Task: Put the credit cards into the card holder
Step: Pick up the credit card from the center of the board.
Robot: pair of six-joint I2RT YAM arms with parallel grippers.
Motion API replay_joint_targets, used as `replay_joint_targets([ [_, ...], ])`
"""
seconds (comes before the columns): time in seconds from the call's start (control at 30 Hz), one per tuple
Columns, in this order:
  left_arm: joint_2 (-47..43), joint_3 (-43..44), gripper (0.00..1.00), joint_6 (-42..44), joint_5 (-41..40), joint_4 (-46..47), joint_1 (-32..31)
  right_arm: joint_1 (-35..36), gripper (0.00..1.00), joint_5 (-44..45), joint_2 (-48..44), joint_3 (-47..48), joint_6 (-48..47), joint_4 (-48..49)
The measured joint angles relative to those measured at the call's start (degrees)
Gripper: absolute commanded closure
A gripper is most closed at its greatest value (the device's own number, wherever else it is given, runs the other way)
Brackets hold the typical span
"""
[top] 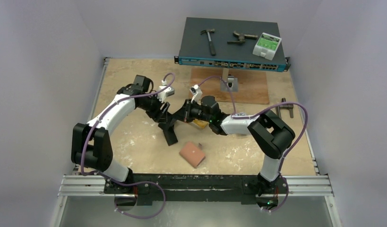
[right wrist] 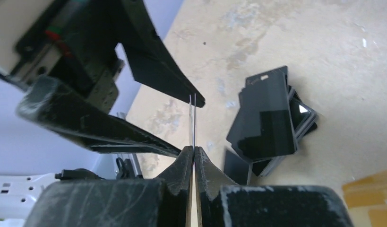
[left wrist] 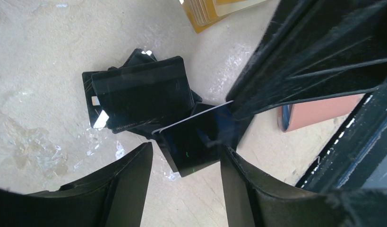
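My right gripper (right wrist: 193, 152) is shut on a black credit card (right wrist: 193, 124), which shows edge-on and upright above the table. In the left wrist view this card (left wrist: 197, 142) hangs between the spread fingers of my open left gripper (left wrist: 186, 182), whose fingers do not grip it. A loose stack of black cards (left wrist: 139, 94) lies on the table beyond; it also shows in the right wrist view (right wrist: 269, 118). Orange-gold cards (left wrist: 212, 10) lie further on. The salmon-pink card holder (top: 192, 153) lies closed near the front and shows in the left wrist view (left wrist: 319, 112). The two grippers meet at mid-table (top: 177, 120).
A dark network switch (top: 231, 59) stands at the back with a hammer (top: 209, 40), a clamp tool (top: 241, 38) and a white-green box (top: 267, 45) on it. A brown board (top: 250, 87) lies before it. A small tool (top: 286, 109) lies at the right.
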Motion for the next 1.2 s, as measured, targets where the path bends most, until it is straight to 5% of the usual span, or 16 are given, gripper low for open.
replay_joint_targets([
  [0.23, -0.26, -0.02, 0.49, -0.09, 3.93, -0.87, 3.54, 0.0, 1.0, -3.26, -1.29, 0.0, -0.46, 2.27],
  [0.57, -0.31, -0.11, 0.84, -0.15, 8.83, -1.42, 4.81, -0.09, 1.0, -3.72, -1.29, 0.02, -0.46, 2.1],
  [0.7, -0.31, -0.11, 0.95, 0.0, 10.16, -2.69, 6.03, -0.48, 0.92, -3.78, -0.76, 0.31, -0.44, 1.51],
  [1.2, -0.28, 0.17, 1.0, 0.22, 13.49, -5.51, 6.97, -1.2, 0.83, -4.52, 1.84, 2.64, -1.77, -0.59],
])
